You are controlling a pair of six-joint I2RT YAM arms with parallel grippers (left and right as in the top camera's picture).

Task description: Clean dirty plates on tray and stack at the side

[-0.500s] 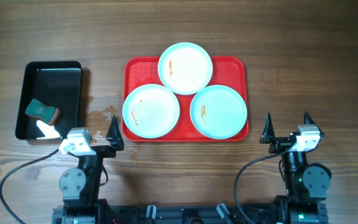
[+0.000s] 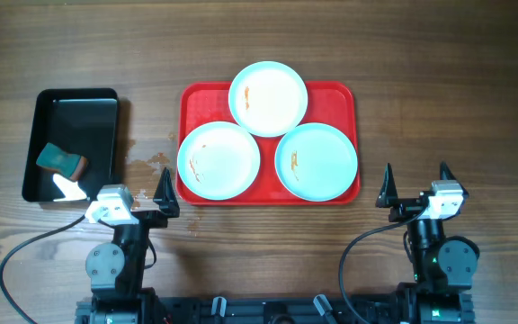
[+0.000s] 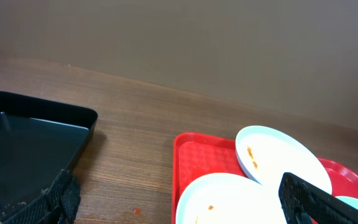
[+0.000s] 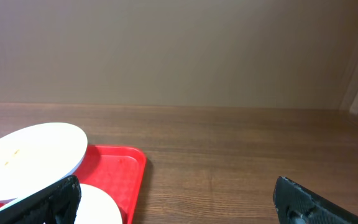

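Three pale plates lie on the red tray [image 2: 342, 94]. The far plate [image 2: 268, 98] rests partly on the front left plate [image 2: 218, 160] and the front right plate [image 2: 317, 161]. Each has small orange-brown smears. My left gripper [image 2: 142, 191] is open and empty, near the tray's front left corner. My right gripper [image 2: 415, 184] is open and empty, to the right of the tray's front right corner. The left wrist view shows the tray [image 3: 194, 155], the far plate [image 3: 278, 152] and the front left plate [image 3: 229, 199]. The right wrist view shows the tray [image 4: 114, 165] and the far plate [image 4: 33, 152].
A black tray [image 2: 72, 144] stands left of the red tray and holds a teal and brown sponge [image 2: 61, 160]. Small orange-brown specks mark the wood [image 2: 156, 162] between the two trays. The black tray also shows in the left wrist view [image 3: 36, 134].
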